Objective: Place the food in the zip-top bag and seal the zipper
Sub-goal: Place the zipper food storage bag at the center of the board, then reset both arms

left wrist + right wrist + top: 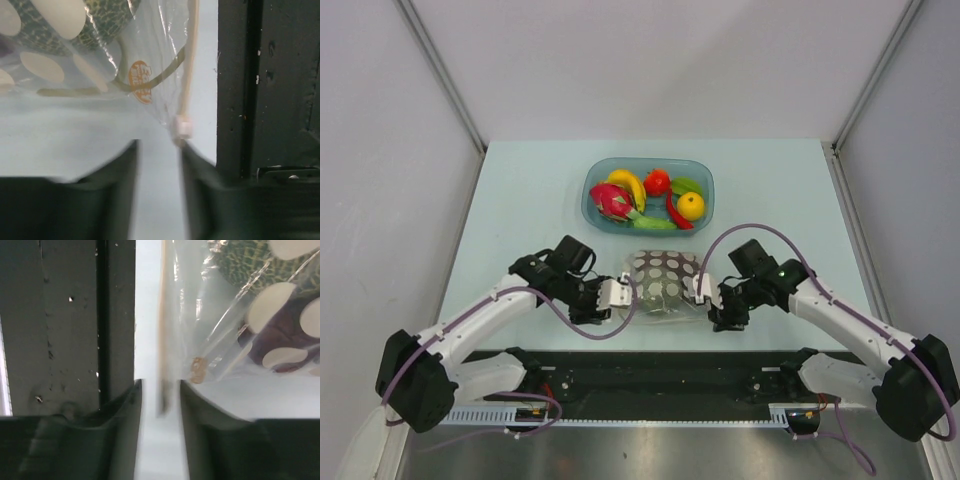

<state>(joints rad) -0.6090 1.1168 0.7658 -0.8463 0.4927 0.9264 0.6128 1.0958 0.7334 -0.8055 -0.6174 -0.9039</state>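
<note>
The zip-top bag [663, 284], clear with white dots, lies on the table between my two grippers. Inside it show the grey-green bumpy ball [102, 22] and the dark red grapes [280, 342]. The zipper [189, 75] runs along the bag's near edge. My left gripper [159, 147] is open; the zipper's end tab sits just off its right fingertip [192, 160] and nothing lies between the jaws. My right gripper [160, 387] is open too, and the zipper's [163, 315] other end hangs loose in the gap, touching neither finger. In the top view the left gripper [623, 295] and the right gripper [698, 293] flank the bag.
A blue translucent bowl [595, 178] behind the bag holds a pink dragon fruit [612, 202], a banana, a tomato, a yellow fruit and other toy food. A black rail [650, 385] runs along the near table edge, close beside both grippers.
</note>
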